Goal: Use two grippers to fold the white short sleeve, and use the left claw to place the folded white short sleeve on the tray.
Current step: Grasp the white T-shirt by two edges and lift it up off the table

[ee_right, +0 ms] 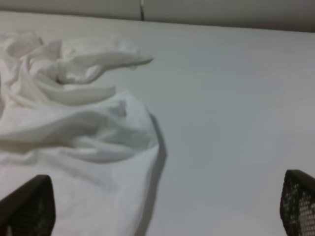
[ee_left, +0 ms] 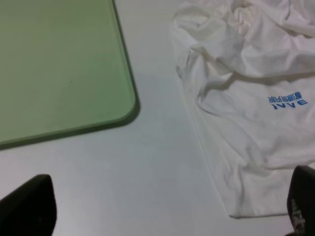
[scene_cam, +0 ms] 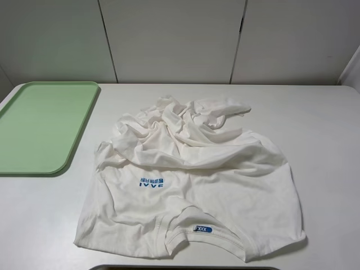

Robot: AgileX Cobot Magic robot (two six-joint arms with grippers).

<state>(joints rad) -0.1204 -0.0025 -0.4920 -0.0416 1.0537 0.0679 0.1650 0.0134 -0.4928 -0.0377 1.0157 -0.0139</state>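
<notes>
Poised with left pincer (ee_left: 165,211) and right pincer (ee_right: 162,209) agape, empty, flanking crumpled off-white cotton T-shirt (scene_cam: 191,185) to start folding.

Work surface: flat white table (scene_cam: 329,140), matte finish, evenly lit. Rear boundary: white panelled wall (scene_cam: 171,39), divided by dark vertical seams (scene_cam: 108,42). Lighting diffuse; shadows soft.

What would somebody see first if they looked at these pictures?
A big white T-shirt lies crumpled in the middle of the white table, its far half bunched up. A small blue logo stands out on its chest. A pale green tray sits at the table's left, apart from the shirt.
</notes>
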